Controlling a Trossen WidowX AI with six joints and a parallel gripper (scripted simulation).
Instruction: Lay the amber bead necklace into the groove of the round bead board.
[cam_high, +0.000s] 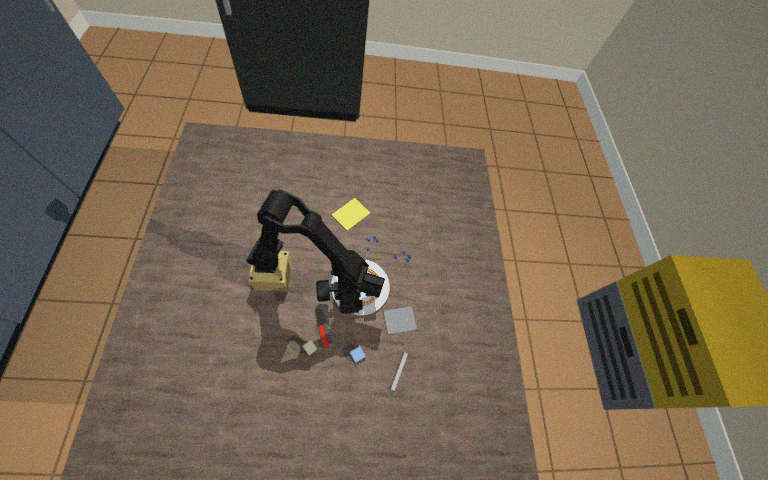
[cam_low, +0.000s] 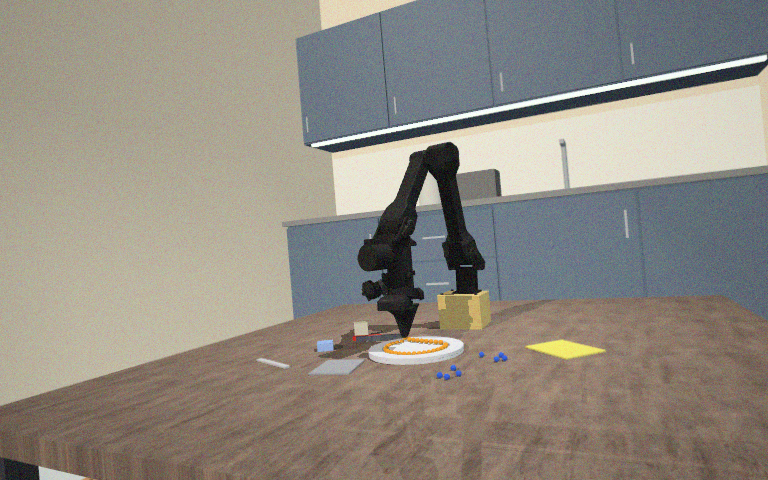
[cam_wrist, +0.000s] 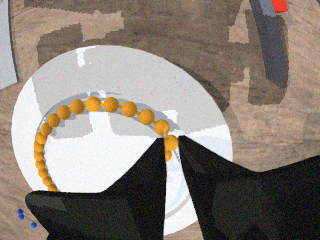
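The round white bead board lies flat on the table. The amber bead necklace forms a loop on it. In the wrist view its far and left beads run along the groove, towards its inner side. A stretch of groove at the lower right shows no beads. My gripper is low over the board's arm-side edge, shut on a bead of the necklace at the loop's right in the wrist view. My left finger hides the near part of the loop. The arm covers much of the board in the top view.
Loose blue beads and a yellow sheet lie to one side. A grey plate, white stick, blue cube, beige cube and red-ended piece lie on the other side.
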